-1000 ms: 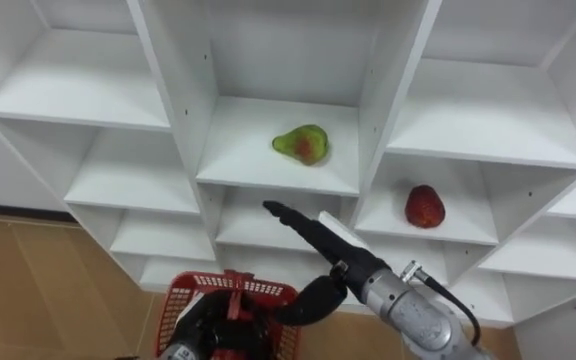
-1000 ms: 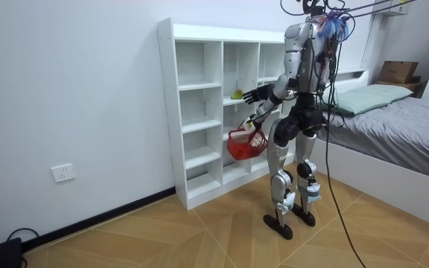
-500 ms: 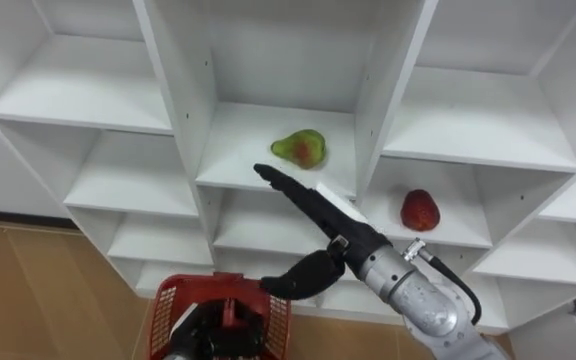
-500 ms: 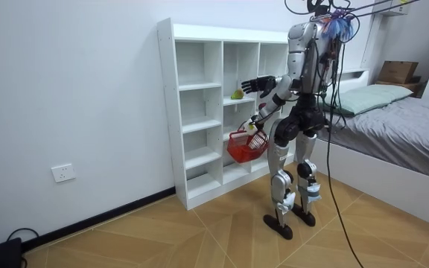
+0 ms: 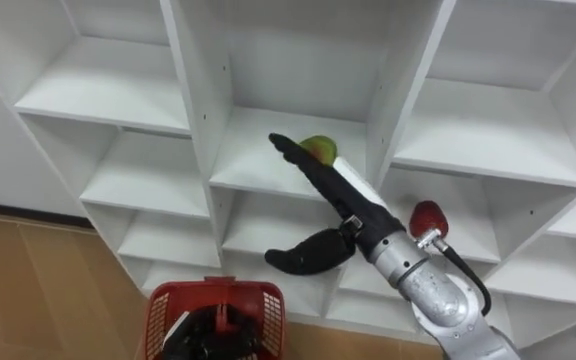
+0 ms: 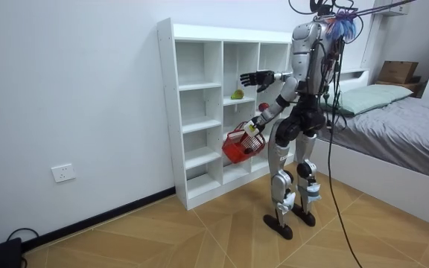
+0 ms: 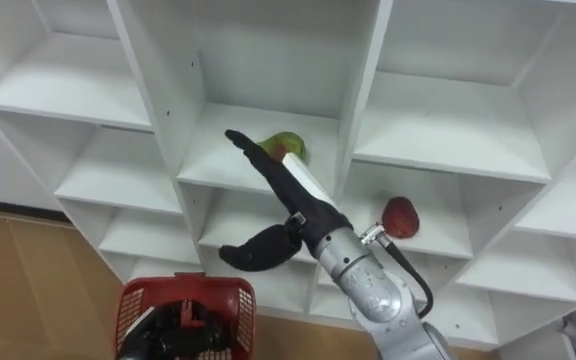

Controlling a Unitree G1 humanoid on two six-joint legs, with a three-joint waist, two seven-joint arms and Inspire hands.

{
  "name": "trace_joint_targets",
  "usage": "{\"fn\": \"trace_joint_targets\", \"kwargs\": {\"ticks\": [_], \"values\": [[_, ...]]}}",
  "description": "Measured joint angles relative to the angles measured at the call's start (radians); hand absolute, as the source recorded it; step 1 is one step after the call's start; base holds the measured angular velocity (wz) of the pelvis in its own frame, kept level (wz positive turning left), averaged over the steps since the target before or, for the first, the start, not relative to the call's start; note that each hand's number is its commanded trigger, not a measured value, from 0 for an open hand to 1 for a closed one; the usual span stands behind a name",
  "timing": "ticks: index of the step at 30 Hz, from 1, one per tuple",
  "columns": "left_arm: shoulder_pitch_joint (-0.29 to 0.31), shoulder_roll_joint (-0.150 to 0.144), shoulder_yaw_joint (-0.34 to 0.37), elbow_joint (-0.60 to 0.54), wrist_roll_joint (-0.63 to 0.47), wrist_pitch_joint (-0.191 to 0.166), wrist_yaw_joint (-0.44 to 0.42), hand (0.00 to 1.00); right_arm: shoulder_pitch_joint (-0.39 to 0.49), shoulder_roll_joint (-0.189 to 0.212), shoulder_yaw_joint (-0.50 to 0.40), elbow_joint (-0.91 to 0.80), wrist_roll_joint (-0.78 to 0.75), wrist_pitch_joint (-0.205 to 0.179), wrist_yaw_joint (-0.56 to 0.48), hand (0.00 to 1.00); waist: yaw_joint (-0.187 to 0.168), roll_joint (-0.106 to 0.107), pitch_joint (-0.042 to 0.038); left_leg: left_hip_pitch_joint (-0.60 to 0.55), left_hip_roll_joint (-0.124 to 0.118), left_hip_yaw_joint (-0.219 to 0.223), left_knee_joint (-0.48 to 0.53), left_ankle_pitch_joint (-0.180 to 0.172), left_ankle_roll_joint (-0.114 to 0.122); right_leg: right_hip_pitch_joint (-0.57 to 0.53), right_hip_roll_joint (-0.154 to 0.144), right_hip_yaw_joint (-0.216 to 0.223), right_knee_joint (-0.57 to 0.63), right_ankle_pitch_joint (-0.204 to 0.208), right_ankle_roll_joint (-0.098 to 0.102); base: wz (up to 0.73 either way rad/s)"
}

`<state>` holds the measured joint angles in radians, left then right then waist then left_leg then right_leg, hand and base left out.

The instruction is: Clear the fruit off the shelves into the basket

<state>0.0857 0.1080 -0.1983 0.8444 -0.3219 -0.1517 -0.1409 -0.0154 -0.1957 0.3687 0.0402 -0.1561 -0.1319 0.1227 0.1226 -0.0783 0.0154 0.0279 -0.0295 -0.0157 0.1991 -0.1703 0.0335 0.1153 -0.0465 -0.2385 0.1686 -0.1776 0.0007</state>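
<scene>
The right hand (image 5: pixel 338 195) hangs just by the pear (image 5: pixel 320 148) on the middle shelf (image 5: pixel 243 165), fingers straight, thumb spread wide (nothing held). It should cup the pear before closing; the left hand (image 5: pixel 200 336) grips the basket (image 5: pixel 158 302) below

A white closet (image 6: pixel 168 112) of open compartments stands against a plain white wall (image 6: pixel 73 89). The floor (image 6: pixel 199 231) is herringbone wood, edged by a dark skirting (image 6: pixel 110 212), with a socket (image 6: pixel 63 173) above it. At the room view's right stands a bed (image 6: pixel 408 126) with a grey cover and a pale green pillow (image 6: pixel 367 97).
</scene>
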Motion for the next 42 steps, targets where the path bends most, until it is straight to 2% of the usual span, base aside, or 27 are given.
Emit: {"fn": "trace_joint_targets", "kwargs": {"ticks": [2, 6, 9, 11, 13, 16, 17, 19, 23, 26, 30, 38, 39, 40, 42], "values": [[0.009, 0.0, 0.002, -0.007, 0.003, 0.002, 0.0, 1.0, -0.001, -0.001, -0.014, 0.0, 0.0, 0.0, -0.002, 0.0, -0.001, -0.008, 0.0011, -0.003, -0.001, -0.014, 0.0, 0.0, 0.0, 0.005, -0.002, -0.014, 0.0, -0.001, 0.001, 0.16], [0.013, -0.003, 0.009, -0.012, 0.01, 0.021, -0.004, 1.0, -0.018, 0.001, -0.039, 0.011, 0.001, 0.0, -0.015, 0.0, 0.012, -0.01, 0.0012, -0.007, -0.003, -0.018, 0.007, -0.001, 0.001, 0.007, -0.003, -0.019, 0.0, -0.001, 0.001, 0.06], [0.025, 0.004, 0.017, -0.06, 0.004, 0.03, -0.003, 1.0, -0.076, 0.0, -0.041, 0.08, 0.003, 0.001, -0.047, 0.0, 0.013, -0.022, 0.0079, -0.025, -0.002, -0.031, 0.022, -0.001, 0.0, 0.006, -0.002, -0.041, 0.0, -0.001, 0.001, 0.18], [0.025, 0.003, 0.019, -0.089, 0.002, 0.029, -0.002, 1.0, -0.109, -0.001, -0.042, 0.123, 0.014, 0.001, -0.071, 0.0, 0.021, -0.034, 0.0115, -0.038, -0.003, -0.042, 0.03, 0.0, -0.002, 0.0, -0.001, -0.041, 0.0, -0.001, 0.001, 0.16], [0.024, 0.003, 0.019, -0.097, 0.01, 0.029, -0.003, 1.0, -0.145, -0.004, -0.042, 0.169, 0.036, 0.0, -0.101, 0.0, 0.046, -0.052, 0.0058, -0.057, -0.003, -0.046, 0.038, 0.001, -0.003, -0.014, 0.0, -0.046, 0.0, -0.001, 0.001, 0.09], [0.024, 0.008, 0.018, -0.096, 0.01, 0.03, -0.006, 1.0, -0.188, -0.005, -0.04, 0.24, 0.057, -0.001, -0.14, 0.0, 0.054, -0.079, 0.0061, -0.07, -0.01, -0.072, 0.046, 0.003, -0.005, -0.015, -0.001, -0.068, 0.0, -0.001, 0.001, 0.21], [0.025, 0.018, 0.018, -0.096, 0.01, 0.034, -0.008, 1.0, -0.2, -0.006, -0.04, 0.257, 0.074, -0.001, -0.153, 0.0, 0.056, -0.087, 0.0058, -0.074, -0.016, -0.081, 0.048, 0.003, -0.005, -0.017, -0.001, -0.074, 0.0, -0.001, 0.001, 0.25], [0.023, 0.021, 0.022, -0.095, 0.011, 0.046, -0.008, 1.0, -0.238, -0.006, -0.041, 0.307, 0.074, -0.002, -0.171, 0.0, 0.056, -0.094, 0.005, -0.088, -0.019, -0.099, 0.058, 0.003, -0.005, -0.018, -0.002, -0.093, 0.0, -0.001, 0.001, 0.27], [0.019, 0.041, 0.037, -0.092, 0.012, 0.053, -0.025, 1.0, -0.337, -0.027, -0.079, 0.443, 0.082, -0.002, -0.236, 0.0, 0.07, -0.104, 0.007, -0.118, -0.019, -0.11, 0.071, 0.005, -0.004, -0.035, -0.004, -0.119, 0.001, -0.001, 0.001, 0.17], [0.019, 0.054, 0.039, -0.095, 0.014, 0.061, -0.026, 1.0, -0.378, -0.051, -0.082, 0.48, 0.13, -0.002, -0.265, 0.0, 0.075, -0.114, 0.0101, -0.14, -0.02, -0.123, 0.075, 0.007, -0.006, -0.053, -0.004, -0.125, 0.002, -0.001, 0.001, 0.09], [0.017, 0.067, 0.058, -0.098, 0.033, 0.067, -0.028, 1.0, -0.411, -0.069, -0.12, 0.523, 0.151, -0.002, -0.295, 0.0, 0.073, -0.124, 0.0109, -0.163, -0.021, -0.128, 0.092, 0.008, -0.007, -0.069, -0.004, -0.139, 0.003, -0.001, 0.001, 0.09], [-0.003, 0.077, 0.059, -0.099, 0.066, 0.09, -0.029, 1.0, -0.486, -0.152, -0.128, 0.592, 0.185, -0.002, -0.351, 0.0, 0.075, -0.136, 0.0134, -0.203, -0.031, -0.155, 0.105, 0.008, -0.006, -0.093, -0.006, -0.162, 0.005, -0.001, 0.001, 0.11], [-0.005, 0.078, 0.058, -0.099, 0.065, 0.09, -0.029, 1.0, -0.491, -0.157, -0.128, 0.593, 0.194, -0.002, -0.352, 0.0, 0.074, -0.138, 0.0135, -0.209, -0.031, -0.155, 0.106, 0.008, -0.006, -0.098, -0.006, -0.163, 0.005, -0.001, 0.001, 0.0], [-0.008, 0.084, 0.057, -0.098, 0.065, 0.093, -0.029, 1.0, -0.499, -0.159, -0.128, 0.595, 0.208, -0.002, -0.353, 0.0, 0.074, -0.141, 0.0169, -0.214, -0.031, -0.155, 0.109, 0.008, -0.006, -0.102, -0.006, -0.163, 0.005, -0.001, 0.001, 0.0], [-0.008, 0.089, 0.057, -0.098, 0.065, 0.103, -0.029, 1.0, -0.499, -0.16, -0.128, 0.596, 0.226, -0.002, -0.358, 0.0, 0.073, -0.145, 0.0166, -0.219, -0.031, -0.155, 0.109, 0.008, -0.006, -0.106, -0.007, -0.168, 0.005, -0.001, 0.001, 0.0]]}}
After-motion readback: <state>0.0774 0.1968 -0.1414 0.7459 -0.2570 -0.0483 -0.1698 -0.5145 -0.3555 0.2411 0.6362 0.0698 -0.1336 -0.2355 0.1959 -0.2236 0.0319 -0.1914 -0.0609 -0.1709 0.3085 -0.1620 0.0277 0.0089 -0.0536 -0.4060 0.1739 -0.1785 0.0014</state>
